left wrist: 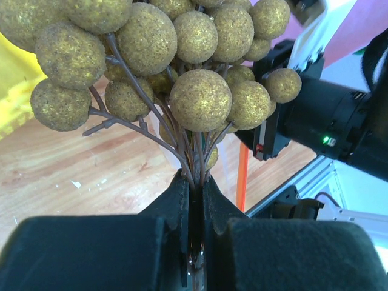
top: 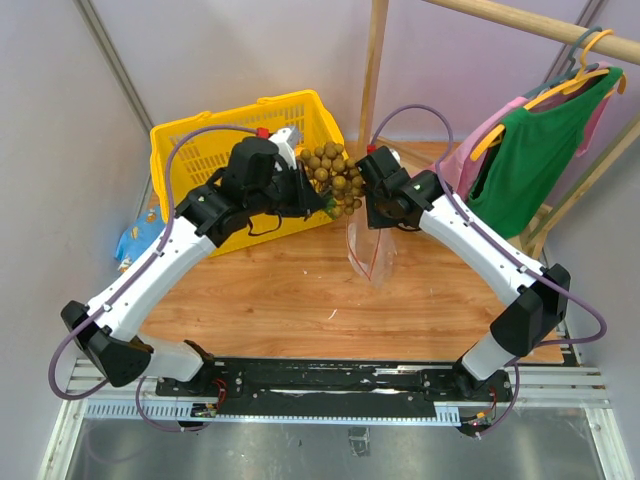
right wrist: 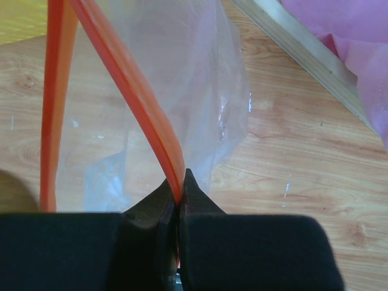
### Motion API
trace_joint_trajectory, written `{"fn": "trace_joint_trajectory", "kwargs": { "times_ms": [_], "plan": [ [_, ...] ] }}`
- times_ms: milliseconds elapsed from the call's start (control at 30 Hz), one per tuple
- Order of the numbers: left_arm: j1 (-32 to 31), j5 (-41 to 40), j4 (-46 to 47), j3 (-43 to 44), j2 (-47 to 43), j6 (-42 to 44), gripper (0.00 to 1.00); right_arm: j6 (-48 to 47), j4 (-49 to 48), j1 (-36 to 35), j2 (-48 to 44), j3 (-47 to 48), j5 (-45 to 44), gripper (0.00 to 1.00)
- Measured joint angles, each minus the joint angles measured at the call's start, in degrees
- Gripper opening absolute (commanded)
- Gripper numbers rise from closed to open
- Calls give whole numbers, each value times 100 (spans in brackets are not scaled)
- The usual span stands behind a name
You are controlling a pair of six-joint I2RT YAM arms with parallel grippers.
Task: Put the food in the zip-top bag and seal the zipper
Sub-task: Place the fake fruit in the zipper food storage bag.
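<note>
Left jaws are pressed tight on the brown stems of the grapes (left wrist: 200,100), and the olive-brown bunch fans out above them, held up off the desk (top: 280,300). From the top view the bunch sits just in front of the right corner of the yellow basket (top: 215,140), right beside the wrist of the right arm (top: 470,240). Over there, the right jaws are pinching the zipper (right wrist: 130,79), closed on one red-orange strip at the bag's mouth. The other strip stands apart to the left in the wrist view, so the mouth is open. The zip-top bag (top: 375,255) hangs clear and crinkly below that grip, down toward the boards; whether its bottom touches the wood I cannot tell. The desk itself is warm honey-coloured wood with visible grain and a few small pale flecks. A black strip (top: 330,375) and silver rails run along its near edge where both arm bases are bolted. A blue packet (top: 135,240) lies at the far left, partly behind the left arm (top: 150,270). Pale lilac-grey walls close in on either side. At the back right stands a wooden rack (top: 520,20), with a green top (top: 530,150) and a pink garment (top: 475,140) hanging from it.
</note>
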State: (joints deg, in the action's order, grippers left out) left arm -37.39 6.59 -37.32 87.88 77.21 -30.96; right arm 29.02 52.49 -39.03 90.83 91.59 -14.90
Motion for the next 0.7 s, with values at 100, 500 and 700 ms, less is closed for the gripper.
{"fn": "trace_joint_trajectory", "kwargs": {
  "times_ms": [100, 500, 700],
  "plan": [
    [-188, -118, 33, -223, -2, -59, 0, 103, -74, 2, 0, 0, 46, 1],
    [-638, -1202, -289, -496, -90, -98, 0, 293, -369, 2, -92, -70, 195, 1],
    [-866, -1663, -658, -492, -81, -74, 0, 382, -577, 2, -313, -245, 323, 1]
  ]
}}
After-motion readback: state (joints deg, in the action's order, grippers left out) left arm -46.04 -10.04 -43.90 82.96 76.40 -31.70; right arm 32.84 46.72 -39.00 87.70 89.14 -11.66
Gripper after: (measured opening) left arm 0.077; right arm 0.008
